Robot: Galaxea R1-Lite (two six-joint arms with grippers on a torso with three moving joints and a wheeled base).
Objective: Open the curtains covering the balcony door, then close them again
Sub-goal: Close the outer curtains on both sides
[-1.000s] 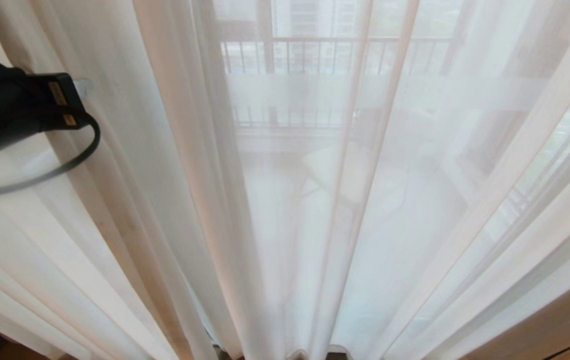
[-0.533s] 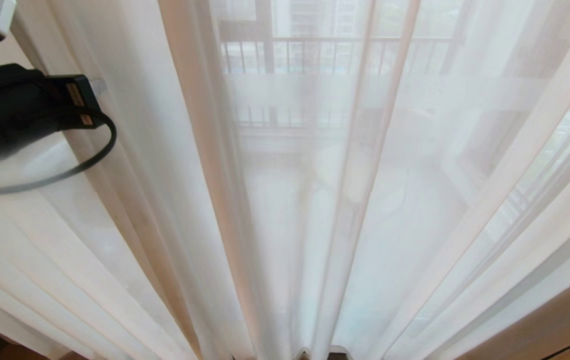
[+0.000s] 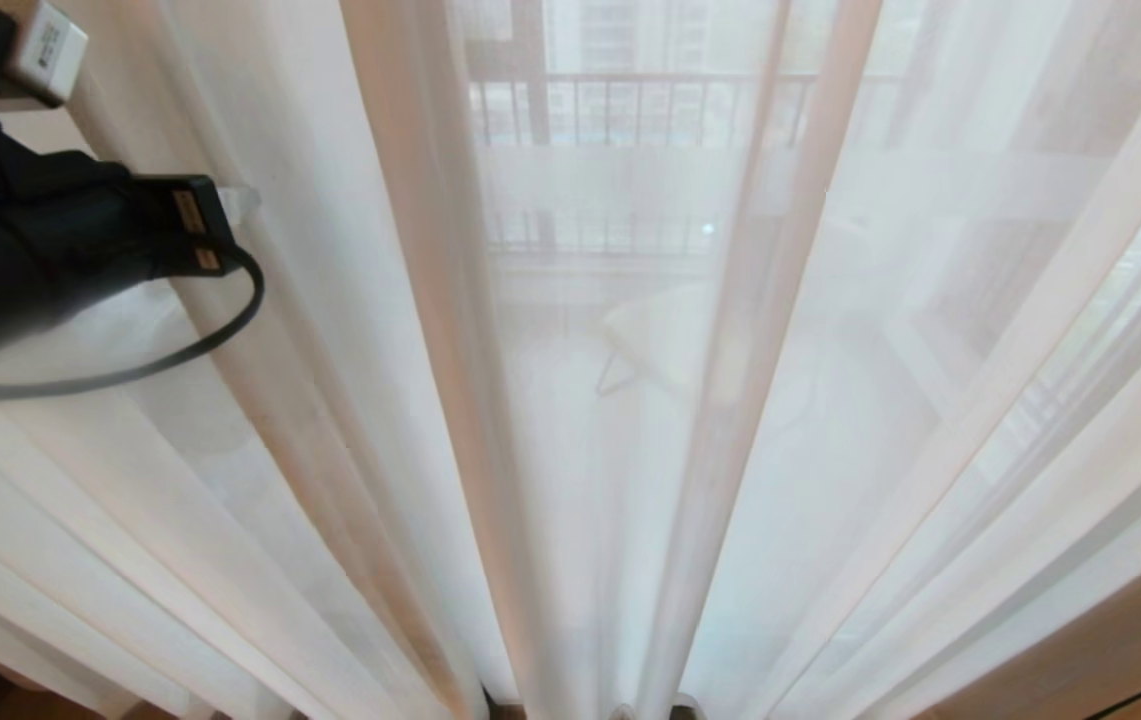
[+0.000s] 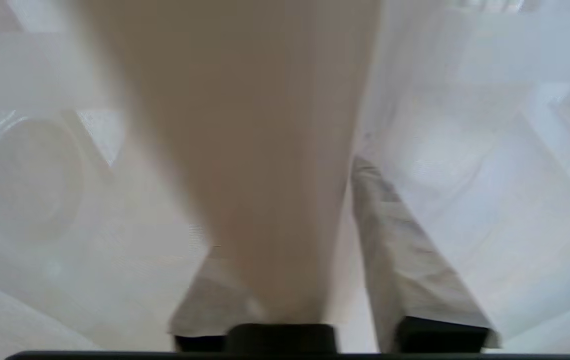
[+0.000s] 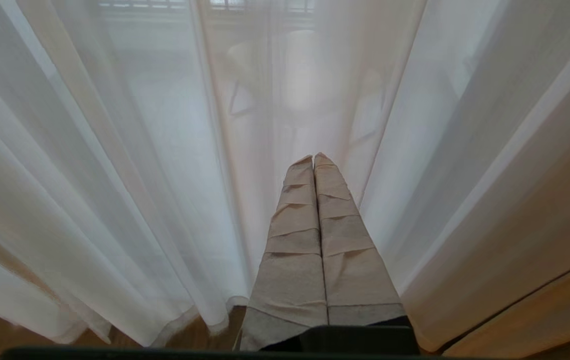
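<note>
White sheer curtains [image 3: 570, 400] hang in long folds across the whole head view. The balcony door [image 3: 530, 60] behind them shows only as faint dark frame lines. My left arm reaches in at the upper left, its fingers hidden in the folds. In the left wrist view my left gripper [image 4: 285, 200] stands open with a beige fold of curtain [image 4: 245, 125] between its taped fingers [image 4: 404, 250]. A gap shows between the fold and that finger. My right gripper [image 5: 313, 157] is shut and empty, low in front of the sheers [image 5: 115, 150].
A balcony railing [image 3: 630, 100] and a pale chair [image 3: 660, 340] show through the fabric. Brown wood [image 3: 1130, 650] runs along the lower right. The curtain hem [image 5: 180, 320] rests on a wooden floor. A round shape [image 4: 30, 180] shows dimly through the sheer.
My left arm has moved to the right along the curtain. The thick fold beside it and the neighbouring folds have shifted right with it. The right arm has kept still.
</note>
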